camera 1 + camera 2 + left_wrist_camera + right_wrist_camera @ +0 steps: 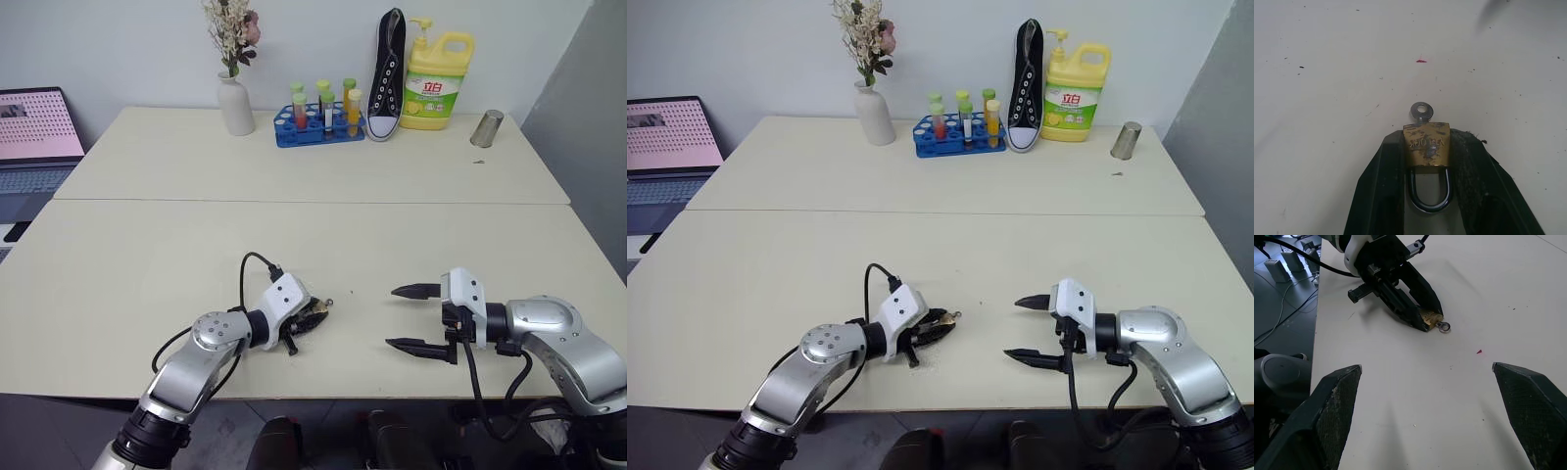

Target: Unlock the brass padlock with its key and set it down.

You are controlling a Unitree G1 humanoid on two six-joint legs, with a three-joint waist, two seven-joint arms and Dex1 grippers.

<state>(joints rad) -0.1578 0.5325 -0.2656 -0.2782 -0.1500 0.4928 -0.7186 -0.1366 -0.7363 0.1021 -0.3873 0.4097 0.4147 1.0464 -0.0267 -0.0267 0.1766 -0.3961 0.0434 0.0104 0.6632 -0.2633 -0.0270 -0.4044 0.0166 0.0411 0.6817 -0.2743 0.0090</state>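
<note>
The brass padlock (pixel 1426 144) lies on the table with its silvery shackle pointing back between my left fingers. My left gripper (pixel 1430 142) is shut on the padlock's body, one black finger against each side. The key (pixel 1421 110) sticks out of the padlock's bottom, its small ring head beyond the fingertips. In the head view the left gripper (pixel 315 315) rests low on the near table. My right gripper (pixel 395 316) hovers a short way to its right, open and empty, pointing at the padlock (pixel 1429 319) and the key (pixel 1444 326).
Along the far edge of the table (pixel 147 284) stand a white vase with flowers (pixel 235 103), a blue rack of test tubes (pixel 320 122), a black shoe (pixel 388 73), a yellow detergent bottle (pixel 437 83) and a metal cup (pixel 487 128). A laptop (pixel 34 137) sits off to the left.
</note>
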